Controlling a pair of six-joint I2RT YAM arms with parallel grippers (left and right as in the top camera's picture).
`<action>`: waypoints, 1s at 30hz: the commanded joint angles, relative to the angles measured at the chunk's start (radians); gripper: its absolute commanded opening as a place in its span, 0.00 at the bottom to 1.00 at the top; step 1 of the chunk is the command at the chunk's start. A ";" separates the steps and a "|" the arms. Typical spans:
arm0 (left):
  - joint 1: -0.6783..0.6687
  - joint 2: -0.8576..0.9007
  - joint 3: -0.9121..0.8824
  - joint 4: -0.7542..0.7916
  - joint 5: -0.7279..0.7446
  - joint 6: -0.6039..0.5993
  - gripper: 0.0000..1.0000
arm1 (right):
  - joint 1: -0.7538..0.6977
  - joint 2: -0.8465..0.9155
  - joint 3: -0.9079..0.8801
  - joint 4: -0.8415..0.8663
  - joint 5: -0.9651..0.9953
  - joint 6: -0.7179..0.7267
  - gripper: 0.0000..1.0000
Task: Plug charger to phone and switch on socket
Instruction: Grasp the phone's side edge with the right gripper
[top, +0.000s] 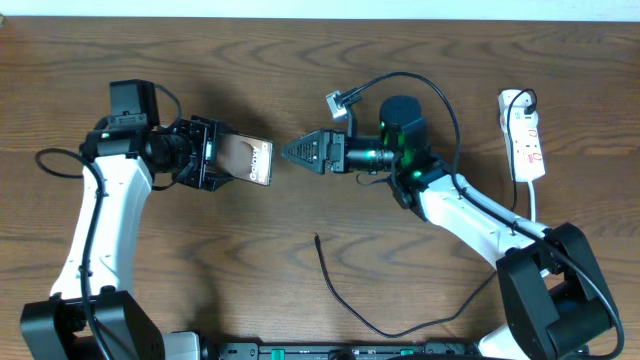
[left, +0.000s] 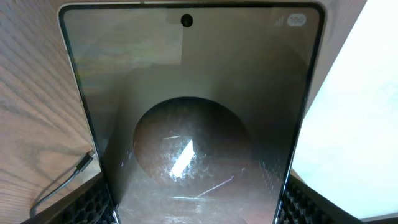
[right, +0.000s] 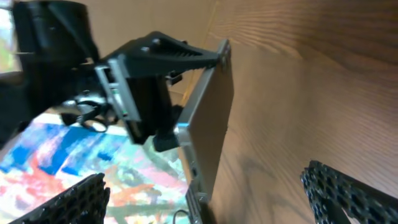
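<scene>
Phone: the phone (top: 247, 160) is clamped in the left claw (top: 212, 157) over the left half of the tabletop (top: 200, 290). We judge it lifted off the wood.
Phone axis: its long axis runs left to right, and its free end aims at the right claw (top: 300, 151), close by but not touching.
Phone ends: in the left wrist view the phone (left: 199, 124) shows its lens hole at the free end, so we judge the port end to sit back toward the left claw.
Writing: "100" reads in the screen's top corner. In the overhead view, the white lettering near the free end reads "Galaxy".
Left claw: closed on the phone's long edges, with its fingers (left: 93, 208) flanking the glass.
Right claw: spread wide and holding nothing, its fingers (right: 348, 193) well apart, facing the phone (right: 211, 118) edge-on.
Charger: the charger (top: 345, 300) lies loose on the tabletop toward the near edge. Its tip points at the far edge, on the near side of the right claw and well apart from both claws and the phone.
Nearer arm: the right, and it is free, so we judge that it will take the phone next.
Socket: the socket (top: 524, 135) lies by the far right corner, long axis far to near. It has small red marks, and its white cord (top: 533, 200) trails nearward. We cannot read its print.
Progress: nothing is plugged into the phone yet, and the socket is untouched.
</scene>
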 joint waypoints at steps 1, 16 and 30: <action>-0.024 -0.019 0.026 -0.002 -0.006 -0.017 0.07 | 0.045 0.007 0.011 -0.034 0.078 -0.034 0.99; -0.084 -0.019 0.026 -0.002 -0.065 -0.054 0.07 | 0.161 0.007 0.011 -0.066 0.257 -0.040 0.99; -0.126 -0.019 0.026 -0.002 -0.065 -0.084 0.07 | 0.183 0.007 0.011 -0.112 0.364 -0.008 0.95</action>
